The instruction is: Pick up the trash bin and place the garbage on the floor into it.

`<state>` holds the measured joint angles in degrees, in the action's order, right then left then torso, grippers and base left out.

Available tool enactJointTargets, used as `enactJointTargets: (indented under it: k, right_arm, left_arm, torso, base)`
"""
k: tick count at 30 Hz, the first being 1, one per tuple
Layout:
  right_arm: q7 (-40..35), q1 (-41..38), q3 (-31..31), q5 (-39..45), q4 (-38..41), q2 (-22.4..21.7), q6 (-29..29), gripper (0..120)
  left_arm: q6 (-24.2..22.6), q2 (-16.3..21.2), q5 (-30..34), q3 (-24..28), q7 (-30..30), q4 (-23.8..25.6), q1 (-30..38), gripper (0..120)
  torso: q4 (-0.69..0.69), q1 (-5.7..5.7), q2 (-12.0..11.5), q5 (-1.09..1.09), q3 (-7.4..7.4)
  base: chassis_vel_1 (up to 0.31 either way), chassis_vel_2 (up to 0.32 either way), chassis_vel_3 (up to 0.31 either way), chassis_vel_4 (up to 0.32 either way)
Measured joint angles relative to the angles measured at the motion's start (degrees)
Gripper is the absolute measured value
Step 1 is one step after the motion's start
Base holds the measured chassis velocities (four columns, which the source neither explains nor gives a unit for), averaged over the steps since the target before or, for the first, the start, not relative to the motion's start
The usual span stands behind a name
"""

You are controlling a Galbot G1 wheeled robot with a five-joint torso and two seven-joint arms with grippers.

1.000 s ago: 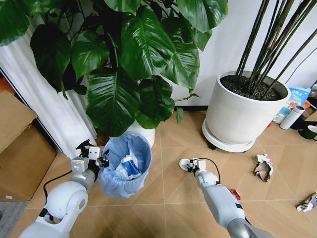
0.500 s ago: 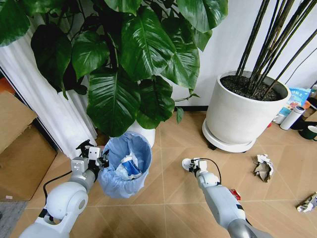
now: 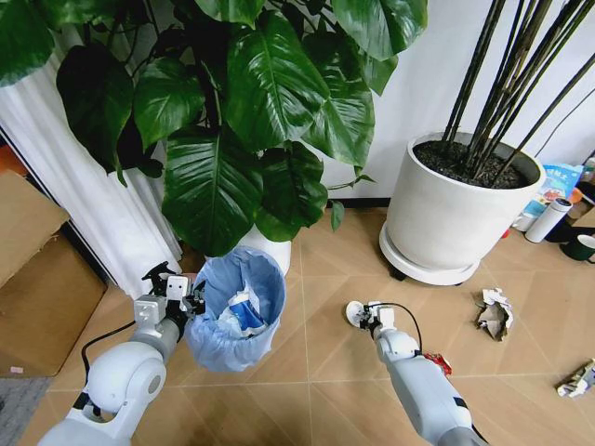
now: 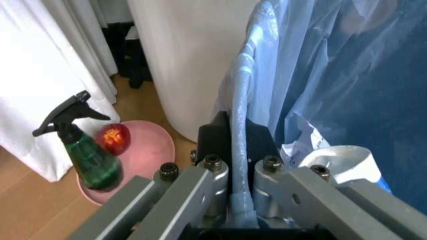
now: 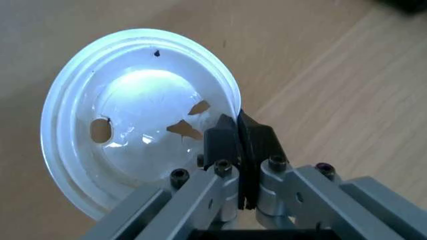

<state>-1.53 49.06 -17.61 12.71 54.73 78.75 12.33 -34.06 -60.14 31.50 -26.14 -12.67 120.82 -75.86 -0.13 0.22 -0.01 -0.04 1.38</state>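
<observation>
Since a second ago the right claw (image 3: 365, 315) has drawn back toward the robot and slightly to the right, carrying the white disc (image 3: 354, 313) with it; the trash bin (image 3: 234, 311) and left claw (image 3: 191, 301) sit where they were.

Seen from the right wrist, the right claw's fingers (image 5: 221, 141) are pressed nearly together — pinching the thin rim of the disc (image 5: 133, 120), a shallow domed lid with a few small holes in it, over the floor (image 5: 320, 100).

From the left wrist camera, the left claw's fingers (image 4: 212, 137) are closed on the bin's rim with the light-blue bag (image 4: 320, 75) folded over it. Inside the bin lie blue-and-white scraps (image 3: 244, 309) and white paper (image 4: 333, 159).

Bare chevron floor (image 3: 316, 362) lies open between bin and disc. Behind the bin stand a white plant pot (image 3: 268, 249) and its broad leaves (image 3: 251, 111); a larger white pot (image 3: 446, 218) stands further right.

A crumpled wrapper (image 3: 495, 311) lies on the floor to the right, another piece of litter (image 3: 578, 379) sits at the picture's right edge, and something red (image 3: 437, 363) is beside the right arm. Near the bin, a green spray bottle (image 4: 83, 145) stands on a pink dish (image 4: 143, 150).
</observation>
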Motion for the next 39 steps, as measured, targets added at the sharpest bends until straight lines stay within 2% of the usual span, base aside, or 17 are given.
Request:
enactJointTargets:
  k: [6,10,11,14,15,19,20,22,31,33,39]
  right_arm:
    - [-1.0,3.2,1.1,1.0,9.3,-2.5,0.2,0]
    - [-2.5,7.1,2.4,5.1,23.4,-6.3,2.0,0]
    - [-2.5,7.1,2.4,5.1,23.4,-6.3,2.0,0]
    - [-3.4,8.9,3.7,9.2,33.6,-9.4,4.2,0]
    - [-3.4,8.9,3.7,9.2,33.6,-9.4,4.2,0]
    - [-4.2,9.2,7.0,14.4,47.1,-14.4,6.9,0]
    - [-4.2,9.2,7.0,14.4,47.1,-14.4,6.9,0]
    - [-5.0,8.4,9.4,17.0,52.2,-16.8,8.2,0]
    - [-3.8,3.8,18.1,24.4,62.6,-21.9,11.1,0]
    - [-3.8,3.4,18.7,24.8,62.8,-22.0,11.2,0]
    - [-3.4,-3.0,29.0,27.2,62.2,-21.8,11.4,0]
  left_arm:
    - [0.0,0.0,0.0,-0.2,0.0,0.4,-0.6,0]
    - [0.0,-0.2,-0.3,-0.5,-0.1,1.1,-1.8,0]
    - [0.0,-0.2,-0.3,-0.5,-0.1,1.1,-1.8,0]
    - [0.0,-0.5,-0.8,-0.5,-0.2,1.5,-3.3,0]
    - [0.0,-0.5,-0.8,-0.5,-0.2,1.5,-3.3,0]
    - [-0.6,-0.6,-1.0,0.2,-0.9,1.6,-3.9,0]
    - [-0.6,-0.6,-1.0,0.2,-0.9,1.6,-3.9,0]
    - [-1.2,-0.3,-0.9,0.7,-1.4,1.2,-3.3,0]
    - [-4.3,1.1,1.1,2.6,-4.8,-1.0,0.0,0]
    - [-4.4,1.2,1.2,2.7,-4.9,-1.1,0.1,0]
    - [-6.1,1.4,5.8,4.1,-7.1,-1.0,1.7,0]
  torso:
    - [-0.01,0.00,0.0,-0.01,0.00]
    - [0.00,0.00,0.0,-0.01,-0.01]
    - [0.00,0.00,0.0,-0.01,-0.01]
    - [0.00,0.00,0.0,0.01,-0.01]
    - [0.00,0.00,0.0,0.01,-0.01]
    - [0.00,0.00,0.0,-0.01,-0.01]
    - [0.00,0.00,0.0,-0.01,-0.01]
    - [0.00,0.00,0.0,0.01,0.00]
    - [0.00,0.00,0.0,-0.01,0.00]
    - [0.00,0.00,0.0,-0.01,0.00]
    - [0.00,0.00,0.0,-0.01,0.00]
  base:
    - [0.000,0.000,0.000,0.000]
    - [0.000,0.000,0.000,0.000]
    - [0.000,0.000,0.000,0.000]
    - [0.000,0.000,0.000,0.000]
    - [0.000,0.000,0.000,0.000]
    - [0.000,0.000,0.000,0.000]
    - [0.000,0.000,0.000,0.000]
    - [0.000,0.000,0.000,0.000]
    - [0.000,0.000,0.000,0.000]
    - [0.000,0.000,0.000,0.000]
    - [0.000,0.000,0.000,0.000]
